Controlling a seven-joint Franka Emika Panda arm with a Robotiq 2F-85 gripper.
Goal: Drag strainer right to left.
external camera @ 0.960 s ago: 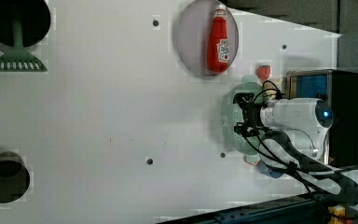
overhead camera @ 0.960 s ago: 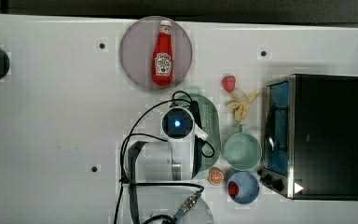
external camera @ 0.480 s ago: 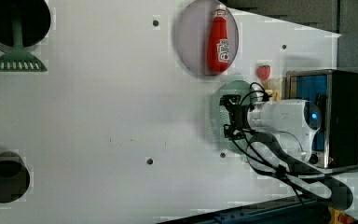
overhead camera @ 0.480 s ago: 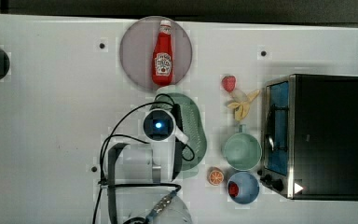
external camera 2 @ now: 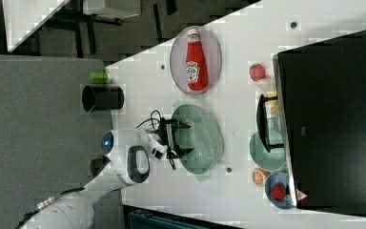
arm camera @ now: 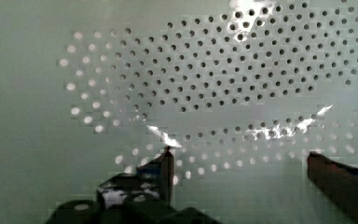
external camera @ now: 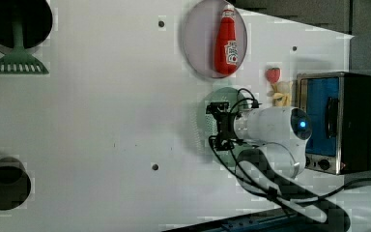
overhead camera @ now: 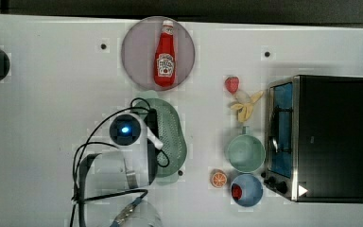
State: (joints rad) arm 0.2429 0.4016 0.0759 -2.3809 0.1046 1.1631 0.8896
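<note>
Already the strainer has slid toward the top view's left vs. a sec ago: back then it sat tight beside the mint cup, now there's a clear strip of table between them, and its upper end lies just below the plate w/ the ketchup bottle. So the drag looks well underway, prob. more than halfway, tho how far left it should end I can't judge. Top view: arm reaches in from the bottom edge, wrist w/ blue light over the strainer's left rim, cables looping round it. Left view: the gripper has come leftward too; the arm lies roughly level across the picture, its hand pointing to the left view's left, fingers spread wide over the green basket, red and yellow toaster-side items well apart. Right view: gripper sits at the strainer's left edge, both fingers splayed apart and reaching into the bowl, not pinching the rim as far as I can see. Wrist view: perforated floor close up, two dark fingertips standing wide apart, nothing clamped between them; looks like it pushes from inside rather than grips.
</note>
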